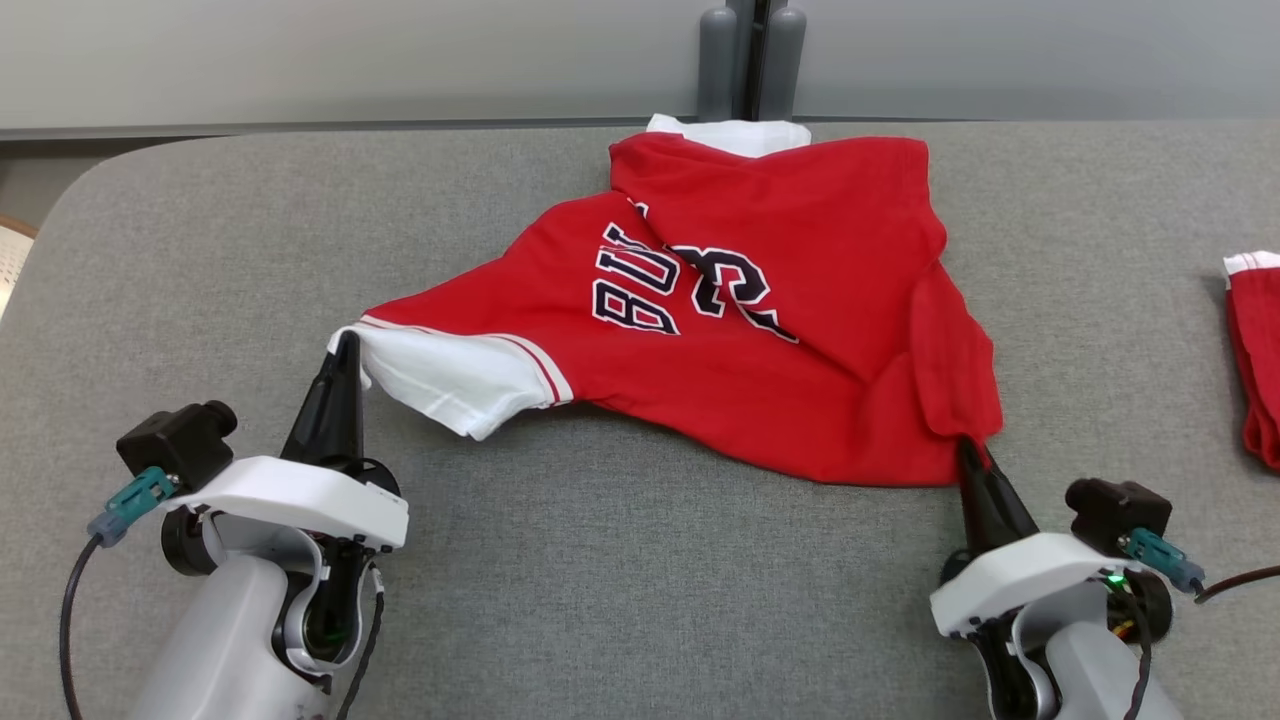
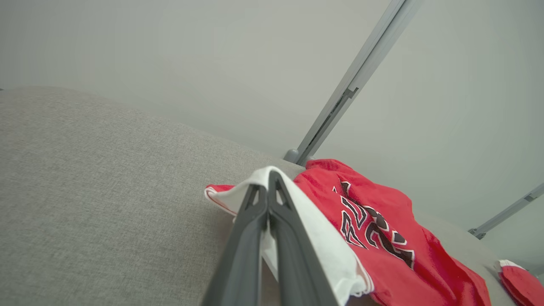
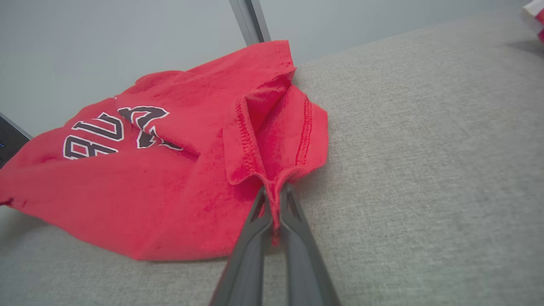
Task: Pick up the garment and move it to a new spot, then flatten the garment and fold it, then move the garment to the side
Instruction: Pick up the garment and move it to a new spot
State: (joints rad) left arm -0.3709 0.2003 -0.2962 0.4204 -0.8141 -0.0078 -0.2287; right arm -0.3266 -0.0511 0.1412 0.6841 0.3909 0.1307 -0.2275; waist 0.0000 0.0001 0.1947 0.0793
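Garment (image 1: 780,300) rumpled on grey table (image 1: 600,600), toward the far edge; left gripper (image 1: 346,352) pinched shut on the hem of the white sleeve (image 1: 460,385); right gripper (image 1: 972,458) clamped likewise on a bunched red corner at near right; holds set wide apart, probably for lifting and pulling cloth taut before flattening; folding not yet begun.

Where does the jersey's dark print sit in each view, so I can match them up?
Head view: print at centre, on the red jersey.
Left wrist view: print lower right, beside the left pincer, shut on the white sleeve.
Right wrist view: print at left, up-left of the right pincer, shut on the jersey's corner.
Shared landmark: grey post behind the table.
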